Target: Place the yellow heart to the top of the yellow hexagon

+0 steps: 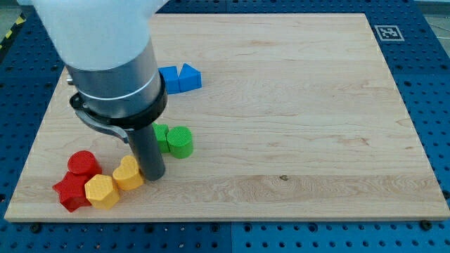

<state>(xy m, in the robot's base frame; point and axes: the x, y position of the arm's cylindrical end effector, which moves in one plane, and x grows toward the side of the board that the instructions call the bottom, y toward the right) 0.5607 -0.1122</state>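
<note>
Wooden board (295, 105), mostly bare. Near left: yellow heart (128, 173) touching yellow hexagon's (102, 191) upper right, not yet above it. My tip (155, 176), grasping nothing, pressing heart's right side. Leftward nudge likely left.

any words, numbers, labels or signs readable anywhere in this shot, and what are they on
No readable words, letters or numbers anywhere.
Fiducial marker: a black-and-white square pattern at the top right corner of the wooden board; a code pattern, not text.
Yellow and black striping: at the view's top left edge, a warning pattern without lettering.
Blocks and arm: no labels or print visible.
</note>
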